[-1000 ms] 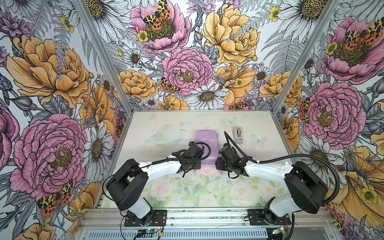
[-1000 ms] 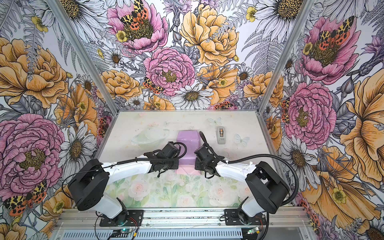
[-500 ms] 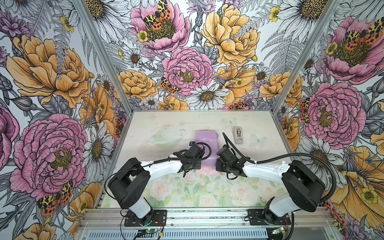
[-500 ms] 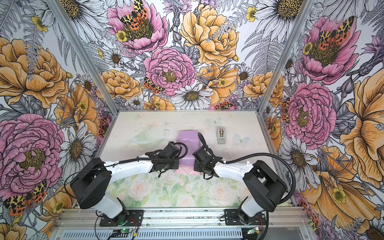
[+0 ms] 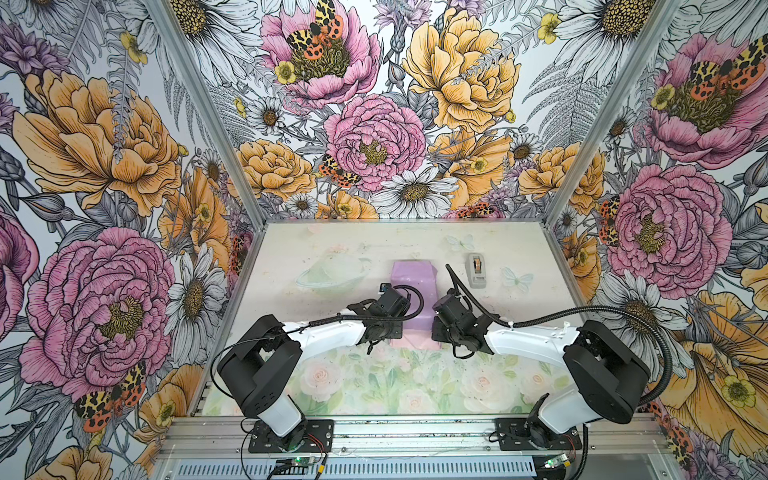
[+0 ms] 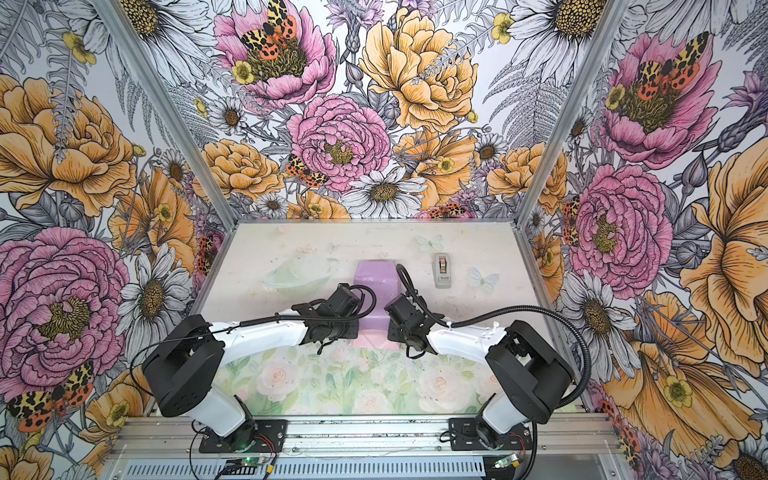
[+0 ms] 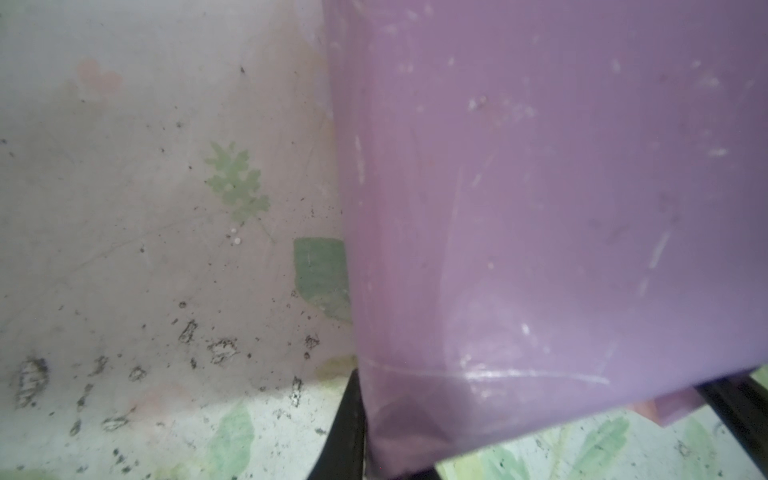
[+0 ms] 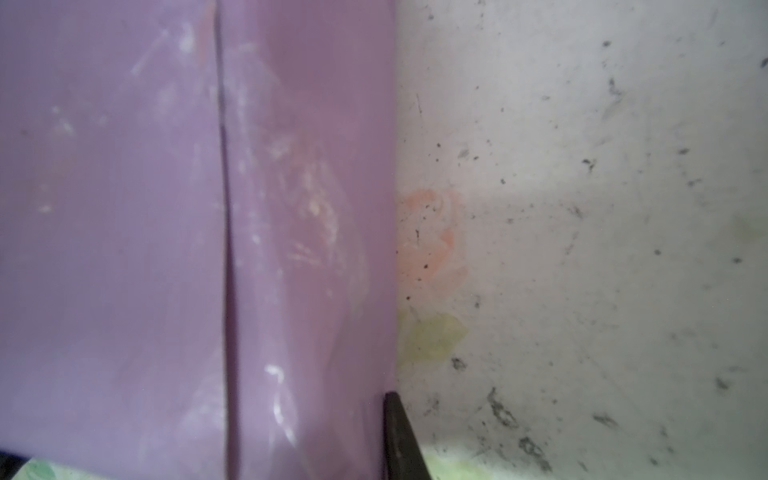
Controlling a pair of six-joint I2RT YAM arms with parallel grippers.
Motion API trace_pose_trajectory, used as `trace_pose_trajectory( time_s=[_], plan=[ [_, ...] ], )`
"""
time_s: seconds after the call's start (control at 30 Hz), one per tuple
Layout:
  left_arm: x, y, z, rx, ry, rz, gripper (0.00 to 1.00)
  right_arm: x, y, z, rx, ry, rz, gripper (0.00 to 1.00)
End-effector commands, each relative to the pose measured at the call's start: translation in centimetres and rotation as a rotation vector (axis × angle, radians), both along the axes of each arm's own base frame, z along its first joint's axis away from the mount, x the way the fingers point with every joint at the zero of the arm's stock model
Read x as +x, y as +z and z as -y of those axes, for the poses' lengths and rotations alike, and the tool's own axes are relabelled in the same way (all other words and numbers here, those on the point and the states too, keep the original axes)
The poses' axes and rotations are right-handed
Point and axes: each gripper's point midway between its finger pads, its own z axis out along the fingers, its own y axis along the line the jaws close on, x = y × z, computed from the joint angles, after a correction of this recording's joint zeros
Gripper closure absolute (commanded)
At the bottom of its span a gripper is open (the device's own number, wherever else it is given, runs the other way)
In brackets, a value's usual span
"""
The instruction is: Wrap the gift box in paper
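Note:
The paper (image 5: 413, 291) lies folded lengthwise at the table's middle, lilac where it covers the gift box and pale pink at its near end (image 5: 411, 341). The gift box itself is hidden beneath it. My left gripper (image 5: 395, 332) holds the near left edge: in the left wrist view it (image 7: 382, 453) is shut on the paper (image 7: 540, 208), with one black finger (image 7: 345, 428) showing beside the sheet. My right gripper (image 5: 434, 332) is at the near right edge, shut on the paper (image 8: 187, 249) in the right wrist view (image 8: 384, 449), its other finger hidden behind the sheet.
A small grey tape dispenser (image 5: 477, 270) stands on the table right of the paper's far end. The floral table surface (image 5: 415, 386) stretches toward the arm bases. Patterned walls close in the left, right and back sides.
The right gripper has closed on the paper's near right edge, and its arm has drawn slightly inward. The left gripper stays at the near left edge.

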Motion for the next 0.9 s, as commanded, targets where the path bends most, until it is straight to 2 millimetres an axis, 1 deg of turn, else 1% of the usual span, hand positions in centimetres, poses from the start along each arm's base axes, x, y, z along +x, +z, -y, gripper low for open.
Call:
trace_pose_trajectory(
  time_s=[0.0,0.13,0.23,0.3,0.33,0.37,0.4,0.57,0.73,0.8,0.87],
  plan=[
    [0.8,0.8,0.6,-0.004,0.001,0.036,0.89,0.9,0.6,-0.4,-0.007,-0.015,0.031,0.95],
    [0.8,0.9,0.6,-0.003,0.000,0.037,0.89,0.9,0.6,-0.4,-0.005,-0.018,0.031,0.95],
    [0.9,0.9,0.7,-0.004,-0.002,0.038,0.89,0.7,0.7,-0.5,0.006,-0.007,0.023,0.82],
    [0.9,1.1,0.8,-0.005,-0.006,0.040,0.87,0.3,0.8,-0.5,0.013,0.000,0.014,0.69],
    [0.9,1.2,0.7,-0.007,-0.008,0.040,0.86,0.1,0.9,-0.4,0.013,0.006,0.009,0.65],
    [0.9,1.5,0.7,-0.011,-0.009,0.046,0.83,0.0,1.2,-0.2,0.014,0.011,0.008,0.62],
    [0.9,1.9,0.7,-0.014,-0.012,0.055,0.77,-0.2,1.4,-0.1,0.018,0.017,0.004,0.61],
    [0.6,4.7,0.8,-0.028,-0.064,0.101,0.49,-1.3,3.0,0.3,0.112,0.068,-0.015,0.58],
    [0.0,8.0,1.3,-0.041,-0.201,0.173,0.35,-2.3,4.6,0.3,0.237,0.139,-0.050,0.57],
    [-0.4,9.5,2.1,-0.038,-0.332,0.220,0.29,-2.6,5.4,0.4,0.273,0.166,-0.059,0.56],
    [-0.9,10.8,3.2,-0.033,-0.486,0.266,0.25,-2.7,6.0,0.6,0.300,0.182,-0.061,0.56]
  ],
)
